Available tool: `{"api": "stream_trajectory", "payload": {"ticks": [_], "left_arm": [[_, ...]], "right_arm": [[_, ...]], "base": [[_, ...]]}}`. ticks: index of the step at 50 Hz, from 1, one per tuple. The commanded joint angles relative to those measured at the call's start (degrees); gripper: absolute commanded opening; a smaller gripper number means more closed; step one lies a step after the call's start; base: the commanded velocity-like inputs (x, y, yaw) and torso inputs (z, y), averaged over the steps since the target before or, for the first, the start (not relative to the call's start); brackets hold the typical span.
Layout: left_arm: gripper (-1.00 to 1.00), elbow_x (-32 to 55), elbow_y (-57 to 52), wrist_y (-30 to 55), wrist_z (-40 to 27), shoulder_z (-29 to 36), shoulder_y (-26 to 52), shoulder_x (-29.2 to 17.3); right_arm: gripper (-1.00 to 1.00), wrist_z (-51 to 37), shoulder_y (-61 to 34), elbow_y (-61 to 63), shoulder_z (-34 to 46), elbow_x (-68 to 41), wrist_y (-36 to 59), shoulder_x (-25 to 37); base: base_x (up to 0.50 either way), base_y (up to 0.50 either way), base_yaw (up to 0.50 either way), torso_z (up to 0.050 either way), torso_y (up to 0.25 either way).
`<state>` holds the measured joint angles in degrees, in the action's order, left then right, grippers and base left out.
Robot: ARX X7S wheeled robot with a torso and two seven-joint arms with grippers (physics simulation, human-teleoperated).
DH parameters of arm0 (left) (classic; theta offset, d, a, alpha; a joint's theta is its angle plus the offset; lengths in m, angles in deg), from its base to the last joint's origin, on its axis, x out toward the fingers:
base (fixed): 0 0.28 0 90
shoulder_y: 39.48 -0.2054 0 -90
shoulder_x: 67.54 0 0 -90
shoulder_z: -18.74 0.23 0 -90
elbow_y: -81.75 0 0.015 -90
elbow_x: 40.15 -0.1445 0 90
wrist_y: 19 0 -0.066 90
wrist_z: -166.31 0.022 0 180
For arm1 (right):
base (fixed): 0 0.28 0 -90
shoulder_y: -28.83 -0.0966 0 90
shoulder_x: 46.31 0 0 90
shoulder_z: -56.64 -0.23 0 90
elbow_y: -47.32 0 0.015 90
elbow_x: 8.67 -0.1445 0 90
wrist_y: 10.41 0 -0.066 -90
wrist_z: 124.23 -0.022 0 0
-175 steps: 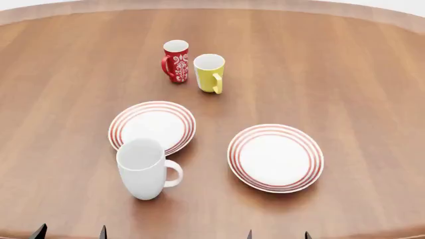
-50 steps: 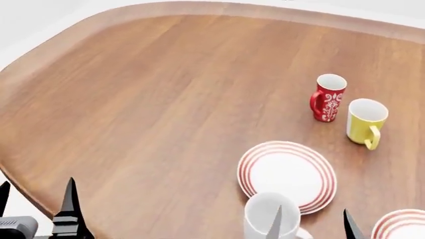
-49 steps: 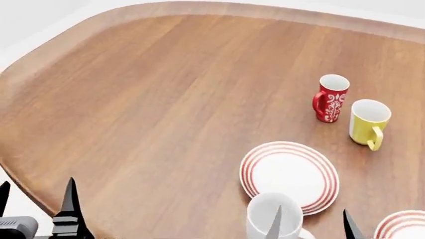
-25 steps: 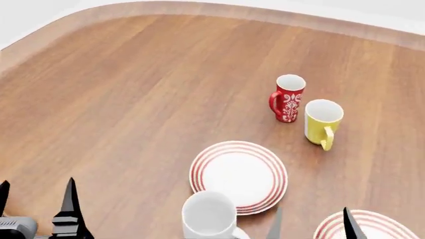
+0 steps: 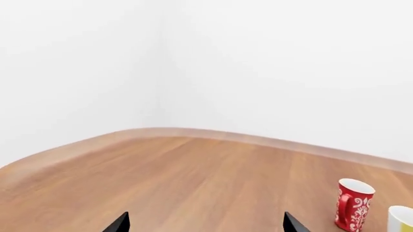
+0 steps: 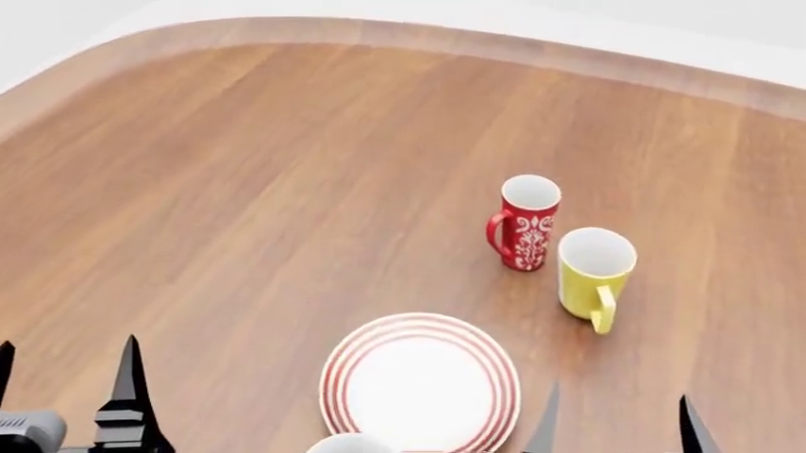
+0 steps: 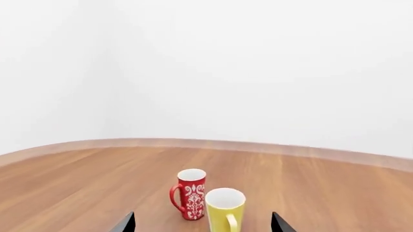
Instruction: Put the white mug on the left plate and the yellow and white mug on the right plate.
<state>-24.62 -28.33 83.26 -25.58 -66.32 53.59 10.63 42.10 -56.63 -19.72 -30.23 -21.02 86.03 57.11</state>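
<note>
The yellow and white mug [image 6: 595, 274] stands upright on the table, its handle turned toward me, just right of a red patterned mug [image 6: 527, 222]. Nearer to me lies the left plate [image 6: 420, 382], bare. Only the rim of the white mug [image 6: 350, 444] shows at the head view's bottom edge. The right plate is out of view. My left gripper [image 6: 63, 401] is open over the table's near left edge. My right gripper [image 6: 617, 429] is open, short of the yellow and white mug [image 7: 225, 210], which lies between its fingertips in the right wrist view. Both grippers [image 5: 206, 226] [image 7: 203, 224] hold nothing.
The red patterned mug [image 7: 190, 193] [image 5: 353, 211] stands close beside the yellow one [image 5: 401, 220], almost touching. The wooden table [image 6: 252, 189] curves away at its far left corner, with white walls behind.
The head view has swung, so mugs and plate slid left and down in it. The white mug has sunk to the bottom edge and the right plate has left the view. No thing on the table moved.
</note>
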Motion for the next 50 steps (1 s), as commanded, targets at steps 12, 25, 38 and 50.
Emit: {"api": "stream_trajectory", "payload": {"ticks": [12, 25, 38, 50], "left_arm": [[1.00, 1.25, -1.96, -0.16, -1.41, 0.37, -1.20, -1.40], [1.00, 3.75, -5.63, 2.06, -4.31, -2.77, -1.58, -1.93], [1.00, 2.77, -7.76, 1.74, -6.54, -2.10, -2.22, -1.44], [1.00, 4.22, -8.21, 2.45, -7.01, -2.43, -1.92, -1.75]], "right_arm": [[1.00, -1.93, 1.37, 0.60, 0.38, 0.82, -1.54, 0.65], [1.00, -0.03, 9.04, 9.17, -0.17, -0.08, 5.13, 7.30], [1.00, 3.74, 15.05, 15.23, -5.76, -8.16, 11.91, 14.50], [1.00, 10.23, 21.59, 21.67, -7.16, -16.20, 13.53, 19.32]], "base": [[0.27, 0.12, 0.00, 0.000, 0.000], [0.00, 0.00, 0.00, 0.000, 0.000], [0.00, 0.00, 0.00, 0.000, 0.000], [0.00, 0.00, 0.00, 0.000, 0.000]]}}
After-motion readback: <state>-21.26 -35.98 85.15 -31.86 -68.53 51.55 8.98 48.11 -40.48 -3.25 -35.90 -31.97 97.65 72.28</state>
